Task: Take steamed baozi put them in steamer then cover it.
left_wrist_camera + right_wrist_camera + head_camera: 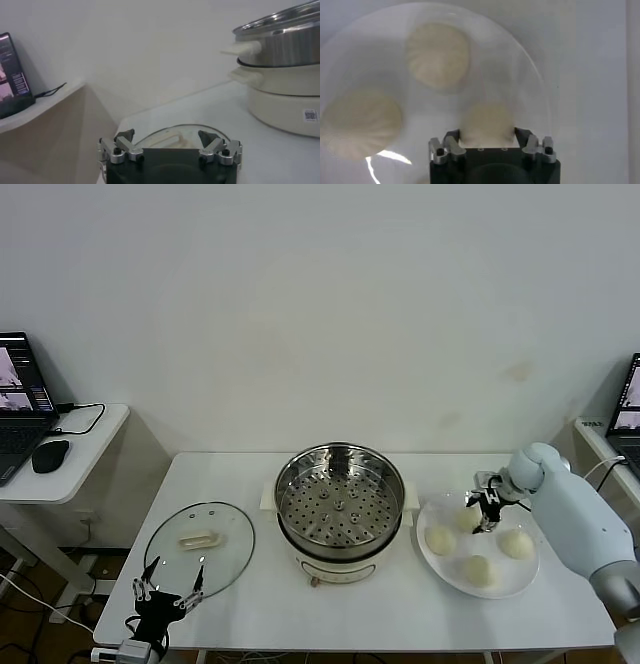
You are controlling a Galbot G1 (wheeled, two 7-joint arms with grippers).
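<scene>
The steel steamer (340, 496) stands empty on its cream pot base (335, 566) at the table's middle. Four cream baozi lie on a white plate (500, 589) to its right: one near the steamer (440, 539), one at the right (517, 544), one in front (478, 569). My right gripper (487, 510) is down on the plate's far side, its fingers against both sides of the fourth baozi (487, 122), which rests on the plate. The glass cover (200, 549) lies flat left of the steamer. My left gripper (168, 589) hangs open at the cover's near edge.
A side table (60, 469) with a laptop (20, 399) and a mouse (50, 455) stands at the far left. Another laptop (628, 399) is at the far right. In the left wrist view the steamer (280, 35) rises beyond the cover (150, 136).
</scene>
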